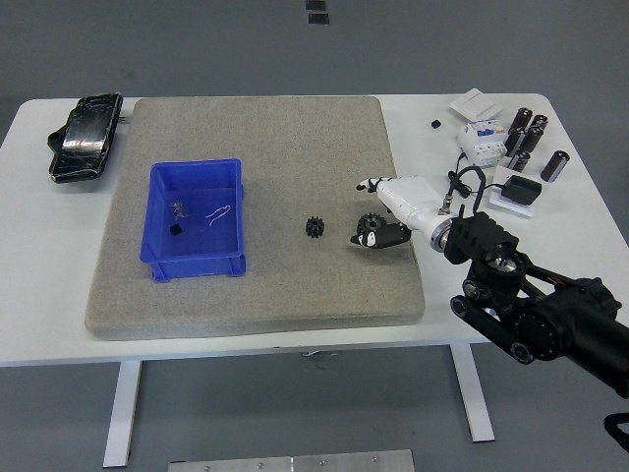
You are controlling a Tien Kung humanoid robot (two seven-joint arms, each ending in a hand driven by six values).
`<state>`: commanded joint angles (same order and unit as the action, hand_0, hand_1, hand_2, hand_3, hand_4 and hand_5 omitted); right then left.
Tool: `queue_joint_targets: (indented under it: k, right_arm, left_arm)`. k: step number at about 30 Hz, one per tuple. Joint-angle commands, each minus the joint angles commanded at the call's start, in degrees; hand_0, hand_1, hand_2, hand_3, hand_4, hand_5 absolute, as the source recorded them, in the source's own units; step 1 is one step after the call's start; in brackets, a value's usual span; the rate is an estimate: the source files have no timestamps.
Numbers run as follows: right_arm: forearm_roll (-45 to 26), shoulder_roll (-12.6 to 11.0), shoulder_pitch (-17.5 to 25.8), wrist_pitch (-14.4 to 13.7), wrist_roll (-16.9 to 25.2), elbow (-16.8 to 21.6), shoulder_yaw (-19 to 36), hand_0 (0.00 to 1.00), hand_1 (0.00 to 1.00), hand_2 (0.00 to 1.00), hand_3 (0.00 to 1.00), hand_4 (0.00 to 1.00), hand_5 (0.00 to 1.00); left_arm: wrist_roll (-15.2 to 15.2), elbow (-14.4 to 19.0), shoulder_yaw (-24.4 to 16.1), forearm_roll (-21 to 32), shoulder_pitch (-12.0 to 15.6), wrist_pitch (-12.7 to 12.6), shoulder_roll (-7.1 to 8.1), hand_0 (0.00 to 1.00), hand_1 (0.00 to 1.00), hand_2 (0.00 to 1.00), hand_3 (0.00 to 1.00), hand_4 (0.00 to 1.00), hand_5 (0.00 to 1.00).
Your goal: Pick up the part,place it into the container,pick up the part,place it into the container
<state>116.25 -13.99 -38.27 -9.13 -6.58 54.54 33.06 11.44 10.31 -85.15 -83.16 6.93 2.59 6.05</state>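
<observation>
Part (314, 228) on grey mat (257, 128), white table (413, 110).

Lab or workshop: white table (295, 346), grey felt mat (265, 285), electrical parts (526, 138), bare grey floor.

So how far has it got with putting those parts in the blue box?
The blue container already holds a few small bits, so some of the job may be done. The right robot hand is over the grey mat, fingers open beside a small black gear. A second black gear lies on the mat to be collected. The left hand is out of view.
</observation>
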Motion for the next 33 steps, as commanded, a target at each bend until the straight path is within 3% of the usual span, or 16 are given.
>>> queue_joint_targets:
  k: [7, 8, 13, 14, 19, 20, 25, 26, 31, 33]
  right_arm:
    - [-0.5, 0.1, 0.0, 0.1, -0.2, -0.9, -1.5, 0.351, 0.471, 0.768, 0.807, 0.944, 0.542]
    - [-0.6, 0.1, 0.0, 0.0, -0.2, -1.0, -1.6, 0.350, 0.466, 0.731, 0.792, 0.887, 0.454]
    - [-1.1, 0.1, 0.0, -0.1, -0.4, -1.3, -1.9, 0.350, 0.466, 0.731, 0.792, 0.887, 0.454]
    - [-1.1, 0.1, 0.0, -0.2, -0.4, -1.3, -1.9, 0.350, 0.456, 0.648, 0.747, 0.881, 0.473]
    - [-1.6, 0.2, -0.1, -0.5, -0.6, -1.6, -2.2, 0.350, 0.456, 0.648, 0.747, 0.881, 0.473]
    - [-1.7, 0.2, -0.1, -0.5, -0.6, -1.7, -2.3, 0.334, 0.442, 0.530, 0.708, 0.853, 0.477]
    - [-2.0, 0.5, -0.1, -1.0, -0.7, -2.0, -2.5, 0.334, 0.442, 0.530, 0.708, 0.853, 0.477]
    - [-2.1, 0.5, -0.1, -1.1, -0.8, -2.0, -2.5, 0.326, 0.418, 0.449, 0.676, 0.783, 0.446]
    - [-2.2, 0.7, -0.2, -1.5, -0.8, -2.4, -2.7, 0.326, 0.418, 0.449, 0.676, 0.783, 0.446]
    - [-2.3, 0.8, -0.2, -1.7, -0.7, -2.4, -2.7, 0.322, 0.407, 0.424, 0.659, 0.729, 0.412]
  left_arm:
    - [0.0, 0.0, 0.0, 0.0, 0.0, 0.0, 0.04, 0.667, 0.645, 0.638, 0.555, 0.690, 0.454]
    - [0.0, 0.0, 0.0, 0.0, 0.0, 0.0, 0.04, 0.667, 0.645, 0.638, 0.555, 0.690, 0.454]
    - [0.0, 0.0, 0.0, 0.0, 0.0, 0.0, 0.06, 0.667, 0.645, 0.638, 0.555, 0.690, 0.454]
    - [0.0, 0.0, 0.0, 0.0, 0.0, 0.0, 0.06, 0.667, 0.645, 0.638, 0.554, 0.690, 0.453]
    - [0.0, 0.0, 0.0, -0.1, 0.0, 0.0, 0.09, 0.667, 0.645, 0.638, 0.554, 0.690, 0.453]
    - [0.0, 0.0, 0.1, 0.0, 0.0, 0.0, 0.09, 0.667, 0.645, 0.638, 0.554, 0.690, 0.454]
    - [0.0, 0.0, 0.1, 0.0, 0.0, 0.0, 0.09, 0.667, 0.645, 0.638, 0.554, 0.690, 0.454]
    - [0.0, 0.0, 0.1, 0.0, 0.0, 0.0, 0.10, 0.667, 0.645, 0.638, 0.554, 0.690, 0.453]
    - [0.0, 0.0, 0.1, 0.0, -0.1, 0.0, 0.12, 0.667, 0.645, 0.638, 0.554, 0.690, 0.453]
    - [0.0, 0.0, 0.1, 0.0, -0.1, 0.0, 0.12, 0.667, 0.645, 0.638, 0.554, 0.690, 0.453]
